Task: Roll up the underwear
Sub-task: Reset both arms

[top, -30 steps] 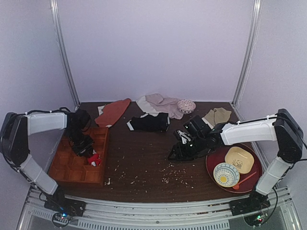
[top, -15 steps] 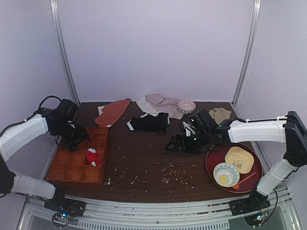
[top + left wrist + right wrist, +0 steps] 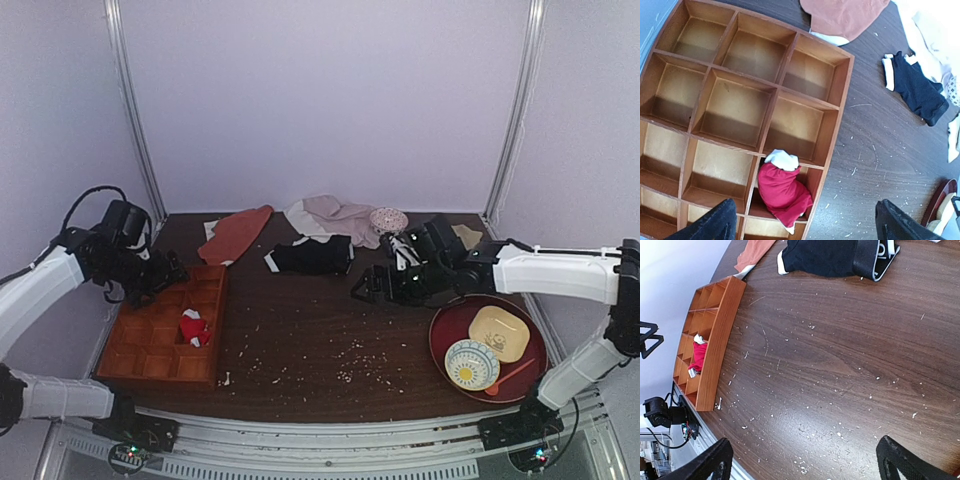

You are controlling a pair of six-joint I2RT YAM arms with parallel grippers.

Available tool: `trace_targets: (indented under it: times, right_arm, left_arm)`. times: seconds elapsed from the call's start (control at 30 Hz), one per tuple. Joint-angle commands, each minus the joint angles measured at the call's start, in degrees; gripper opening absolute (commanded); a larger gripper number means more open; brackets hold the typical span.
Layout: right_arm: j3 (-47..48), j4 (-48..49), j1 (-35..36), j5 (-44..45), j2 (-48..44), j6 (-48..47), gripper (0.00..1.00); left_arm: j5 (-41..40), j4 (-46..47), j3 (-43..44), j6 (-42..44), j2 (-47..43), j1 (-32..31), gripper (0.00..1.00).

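Status:
- underwear (image 3: 194, 327) (image 3: 782, 187) (image 3: 698, 356) is bundled up inside the wooden tray (image 3: 140, 368) (image 3: 837, 125) (image 3: 720, 335), in a cell of the column on the table-centre side, roughly mid-length
- its white waistband end laps onto the cell's far divider, the red body fills the cell
- left gripper (image 3: 168, 272) (image 3: 807, 227) is fingers wide apart and holding nothing; it hovers above the tray's far end
- underwear sits nearer the arm bases and a bit right of it, no contact
- in the left wrist view the bundle shows between the two fingertips but lower down, inside its cell
- right gripper (image 3: 366, 293) (image 3: 805, 462) is also spread open and empty, over bare table (image 3: 300, 330) right of centre, well apart from the tray and the underwear
- black briefs (image 3: 312, 256) (image 3: 915, 90) (image 3: 825, 257) lie flat on the table beyond the right gripper, not touching it
- orange-red garment (image 3: 235, 233) (image 3: 845, 17) lies just past the tray's far edge
- pale crumbs are scattered over the wood between tray and right arm
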Motion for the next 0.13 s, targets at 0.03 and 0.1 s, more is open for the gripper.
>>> trace_targets:
  times: [0.03, 0.1]
  right_arm:
    - [1.79, -2.72, -0.29, 2.78, -2.21, -1.23, 1.0]
    - [2.05, -2.92, -0.29, 2.78, -2.32, -1.38, 1.0]
  left_arm:
    - [0.17, 1.98, 0.93, 3.33, -0.42, -0.23, 0.98]
    - [0.4, 2.0, 0.85, 3.34, -0.41, -0.27, 0.98]
